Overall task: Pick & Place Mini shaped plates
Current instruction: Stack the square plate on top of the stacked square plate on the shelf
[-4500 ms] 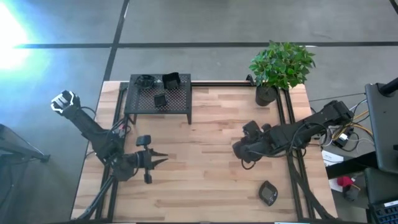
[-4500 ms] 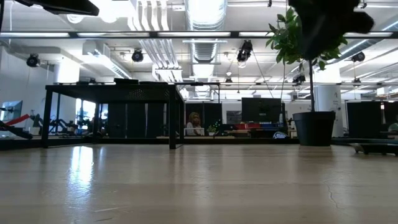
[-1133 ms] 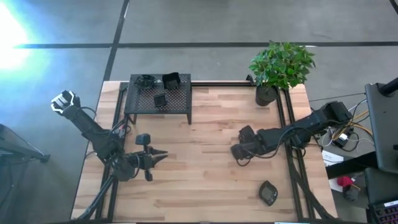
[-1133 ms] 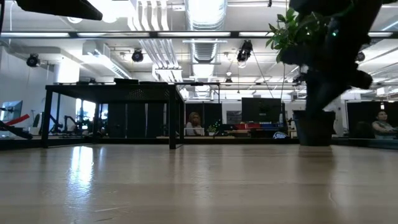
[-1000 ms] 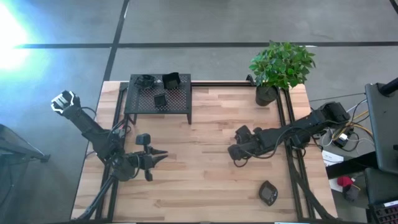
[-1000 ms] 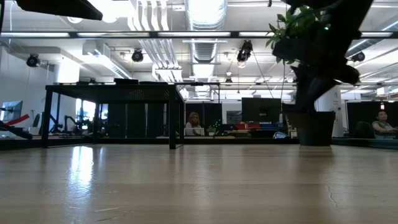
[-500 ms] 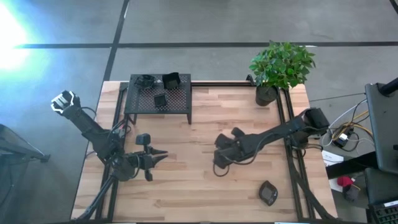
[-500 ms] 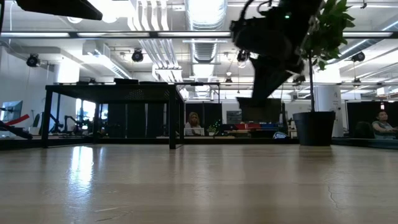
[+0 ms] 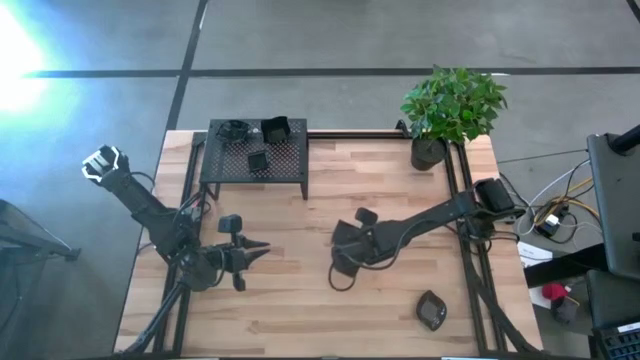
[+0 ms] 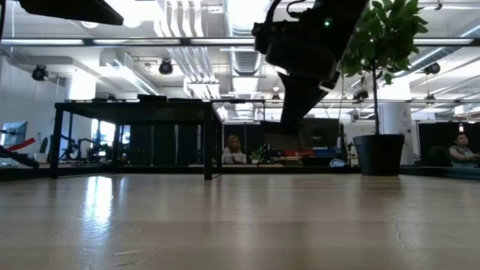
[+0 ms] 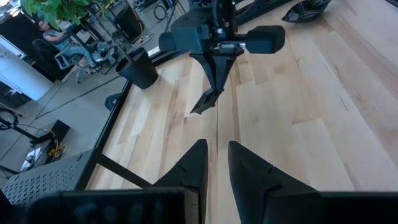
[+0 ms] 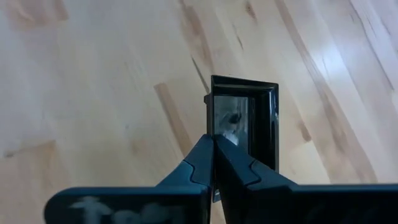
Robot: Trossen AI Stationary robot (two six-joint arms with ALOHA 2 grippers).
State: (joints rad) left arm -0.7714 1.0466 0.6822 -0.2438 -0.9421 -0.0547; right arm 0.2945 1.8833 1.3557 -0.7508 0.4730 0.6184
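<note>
My right gripper hangs over the middle of the table, slanting down, shut on a small square glossy black plate. The left wrist view shows that plate below the fingertips, above the wood. My left gripper waits at the near left. Its fingers stand a narrow gap apart with nothing between them. More mini plates rest on the black perforated stand at the far left. One leaf-shaped plate lies flat on the table at the near right. My right gripper pinches the square plate by the rim of one side between its two fingers. The fingers slant down from above. The plate hangs tilted below the fingertips, lifted clear of the table, with its glossy inner face toward the wrist camera.
A potted plant stands at the far right corner. Black rails run along the table's left and right sides. Bare wood lies between the two grippers and along the near edge.
My right gripper has travelled toward the table's left edge and a little nearer, from right of centre to the middle. It has rolled about its own axis on the way. It stays shut, and the square plate has gone with it, clear of the table.
</note>
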